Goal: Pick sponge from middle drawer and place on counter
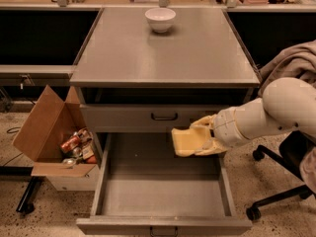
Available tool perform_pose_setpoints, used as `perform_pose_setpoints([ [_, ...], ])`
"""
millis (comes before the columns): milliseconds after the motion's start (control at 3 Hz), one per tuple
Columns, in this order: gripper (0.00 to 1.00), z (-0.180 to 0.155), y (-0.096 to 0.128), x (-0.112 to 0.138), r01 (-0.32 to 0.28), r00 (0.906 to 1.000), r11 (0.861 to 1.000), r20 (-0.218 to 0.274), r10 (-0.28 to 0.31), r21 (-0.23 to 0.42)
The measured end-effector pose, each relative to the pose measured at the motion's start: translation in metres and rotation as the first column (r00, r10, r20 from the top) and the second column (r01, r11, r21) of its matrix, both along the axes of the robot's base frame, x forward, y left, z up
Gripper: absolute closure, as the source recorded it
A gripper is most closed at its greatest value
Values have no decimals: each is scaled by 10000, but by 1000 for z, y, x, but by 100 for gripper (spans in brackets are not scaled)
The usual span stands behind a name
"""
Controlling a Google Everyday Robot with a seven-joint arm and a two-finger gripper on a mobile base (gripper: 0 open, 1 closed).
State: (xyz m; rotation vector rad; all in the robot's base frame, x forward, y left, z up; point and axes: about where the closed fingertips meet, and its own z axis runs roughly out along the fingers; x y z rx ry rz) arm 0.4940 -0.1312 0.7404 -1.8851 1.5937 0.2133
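The pale-yellow sponge [183, 141] is held in my gripper [197, 137], which is shut on it, above the right rear part of the open middle drawer [148, 191]. The sponge hangs in the air just in front of the shallower closed drawer's face and below the counter edge. My white arm comes in from the right. The grey counter [163, 48] lies above and behind, wide and flat. The drawer floor under the sponge is bare.
A white bowl [160, 19] stands at the counter's far middle. An open cardboard box [54, 132] with cans sits on the floor left of the drawers. An office chair base [276, 191] and draped cloth [291, 65] are at the right. A tan benchtop runs behind.
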Motion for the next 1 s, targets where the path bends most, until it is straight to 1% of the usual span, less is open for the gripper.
perform_pose_setpoints([
  [333,100,28,-1,27,289,9987,9995,427,-295,145],
  [667,100,75,0,70,686,9937,9968,864,-719,400],
  [1000,100,144,13,122,896,9793,9913,1730,-1053,962],
])
